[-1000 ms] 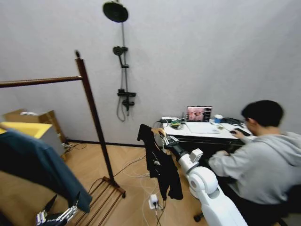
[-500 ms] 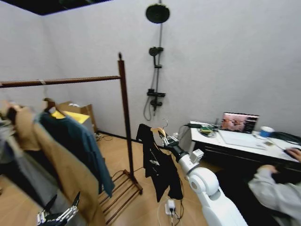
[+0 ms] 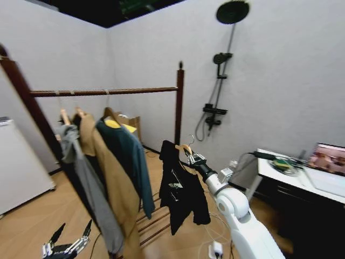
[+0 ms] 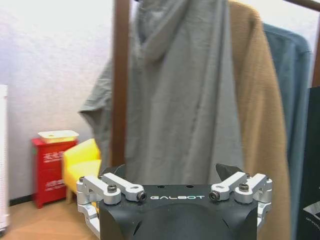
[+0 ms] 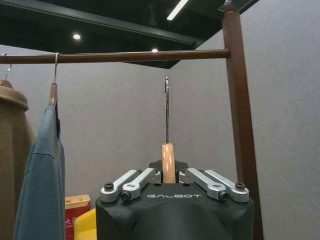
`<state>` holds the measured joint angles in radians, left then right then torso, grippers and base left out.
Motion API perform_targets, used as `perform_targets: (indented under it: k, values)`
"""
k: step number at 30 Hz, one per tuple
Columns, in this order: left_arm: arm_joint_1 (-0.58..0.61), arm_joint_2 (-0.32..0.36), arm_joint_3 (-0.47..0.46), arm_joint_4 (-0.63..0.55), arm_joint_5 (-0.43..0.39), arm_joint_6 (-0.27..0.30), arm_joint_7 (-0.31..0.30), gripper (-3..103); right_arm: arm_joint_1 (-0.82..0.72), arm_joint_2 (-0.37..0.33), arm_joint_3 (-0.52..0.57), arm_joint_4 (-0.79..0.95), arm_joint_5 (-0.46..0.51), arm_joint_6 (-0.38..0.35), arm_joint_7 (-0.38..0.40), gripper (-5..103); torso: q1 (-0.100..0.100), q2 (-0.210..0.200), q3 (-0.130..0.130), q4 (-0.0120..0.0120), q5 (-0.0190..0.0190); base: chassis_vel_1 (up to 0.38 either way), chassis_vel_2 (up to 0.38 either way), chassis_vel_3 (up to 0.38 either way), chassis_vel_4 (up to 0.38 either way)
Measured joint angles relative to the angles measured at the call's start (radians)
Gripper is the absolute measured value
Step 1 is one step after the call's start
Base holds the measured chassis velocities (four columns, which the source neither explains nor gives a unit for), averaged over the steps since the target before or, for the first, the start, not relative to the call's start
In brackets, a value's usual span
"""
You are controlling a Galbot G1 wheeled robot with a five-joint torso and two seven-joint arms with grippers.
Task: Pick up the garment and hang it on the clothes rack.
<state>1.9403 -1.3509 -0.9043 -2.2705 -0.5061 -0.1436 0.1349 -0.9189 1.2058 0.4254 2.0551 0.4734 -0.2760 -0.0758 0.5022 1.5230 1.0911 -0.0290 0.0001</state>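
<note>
While our right gripper (image 3: 193,158) is clenched on the wooden hanger of the garment (image 3: 180,189), we hold it beside the clothes rack (image 3: 179,102), below the rod and not yet hooked. Our left gripper (image 3: 66,247) hangs low before the rack, fingers released.

grey hooded jacket (image 3: 89,186), tan coat (image 3: 110,178), teal shirt (image 3: 132,162), wall shower (image 3: 218,81), desk (image 3: 294,175)

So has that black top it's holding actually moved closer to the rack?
Yes. The garment now hangs right beside the clothes rack post; a second ago it was well right of it.
</note>
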Motion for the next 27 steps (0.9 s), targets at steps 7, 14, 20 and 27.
perform_targets:
  k: [7,14,20,27]
  values:
    - [0.000,0.000,0.000,0.000,0.000,0.000,0.000,100,0.007,0.001,0.009,-0.015,-0.003,0.012,0.003,10,0.000,0.000,0.000,0.0002,-0.0003,0.062,0.178,0.187,0.069]
    - [0.000,0.000,0.000,0.000,0.000,0.000,0.000,100,0.000,0.003,0.009,-0.003,-0.039,0.035,0.016,10,0.001,0.000,0.000,0.0001,0.0000,0.020,0.218,0.233,0.026]
    - [0.000,0.000,0.000,0.000,0.000,0.000,0.000,100,0.010,0.005,0.022,0.045,-0.074,0.013,0.031,10,0.000,0.000,0.000,0.0005,-0.0003,0.097,0.157,0.144,0.078]
    - [0.000,0.000,0.000,0.000,0.000,0.000,0.000,100,0.044,-0.011,0.043,0.061,-0.090,-0.027,0.055,10,-0.001,0.000,0.000,0.0000,-0.0002,0.074,0.036,0.019,0.068]
